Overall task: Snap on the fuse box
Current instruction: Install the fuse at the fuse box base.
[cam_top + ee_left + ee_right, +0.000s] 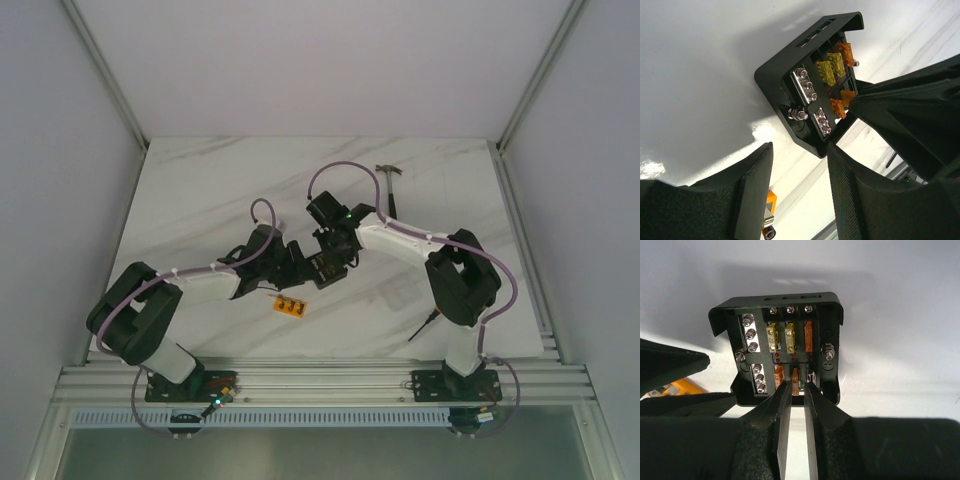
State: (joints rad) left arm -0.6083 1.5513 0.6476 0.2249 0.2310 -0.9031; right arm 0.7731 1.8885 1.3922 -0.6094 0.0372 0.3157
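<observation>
On the marbled table (pixel 200 200), just ahead of both pincers: the fuse box (pixel 785 310). Lies flat, open face up, baring screw terminals (pixel 751 333) and yellow fuses (pixel 772 337). Close to square, so no clear long axis. Runs its fuse slots straight away from the right pincer (pixel 797 385), with the raised wall on the far side and the open edge nearest the fingertips. Sits cornerwise to the left pincer (pixel 800 147), with one corner aimed at the gap between those fingers.

Right pincer: nearly closed, only a thin slit between the pads (pixel 782 412), tips set on either side of one orange fuse (pixel 795 377) in the row nearest them. Cannot tell whether pressing on it or merely flanking it.

Left pincer: open, nothing in the gap, tips close beside the box's near corner; contact there hard to judge. Back behind those tips, seen through the gap and lying on the table, a flat orange strip (pixel 770 202).

Well beyond the right pincer, toward the table's far edge: a hammer (pixel 390 190), apart from everything else.
</observation>
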